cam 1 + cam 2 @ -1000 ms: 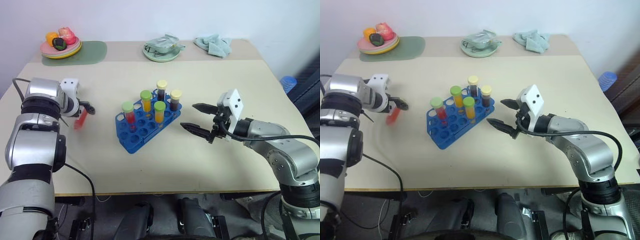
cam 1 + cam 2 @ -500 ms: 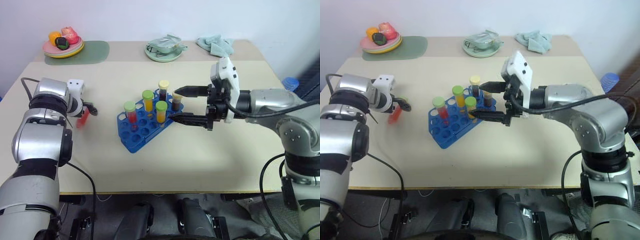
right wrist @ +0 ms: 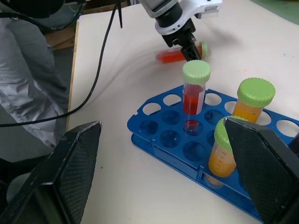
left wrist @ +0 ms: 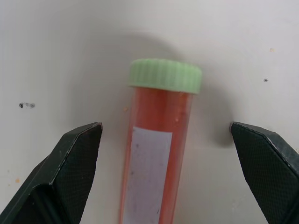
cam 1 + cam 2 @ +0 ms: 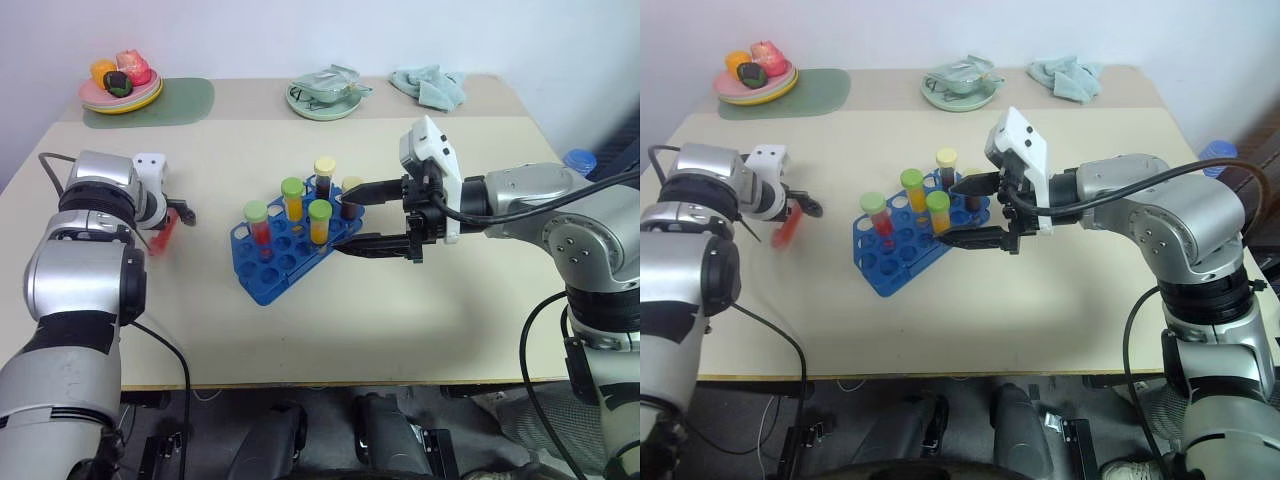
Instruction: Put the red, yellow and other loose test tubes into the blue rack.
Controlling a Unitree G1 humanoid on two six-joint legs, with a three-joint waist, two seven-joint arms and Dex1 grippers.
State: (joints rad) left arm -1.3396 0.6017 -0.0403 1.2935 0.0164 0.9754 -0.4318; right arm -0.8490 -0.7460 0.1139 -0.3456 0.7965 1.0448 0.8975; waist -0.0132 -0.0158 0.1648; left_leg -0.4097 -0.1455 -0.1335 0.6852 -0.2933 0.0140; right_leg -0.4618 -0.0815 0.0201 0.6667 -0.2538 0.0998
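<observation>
Pick-up step in hand: left pincer (image 4: 163,172) stands apart astride the red tube (image 4: 156,158) lying on the worktop (image 5: 450,320) beside the blue rack (image 5: 275,275); right pincer (image 5: 368,220), apart, empty, hovers at the rack; closing needed next.

The right gripper (image 5: 352,221), fingers spread, has travelled from right of centre in the frame to the right-hand end of the blue rack (image 5: 290,248).
</observation>
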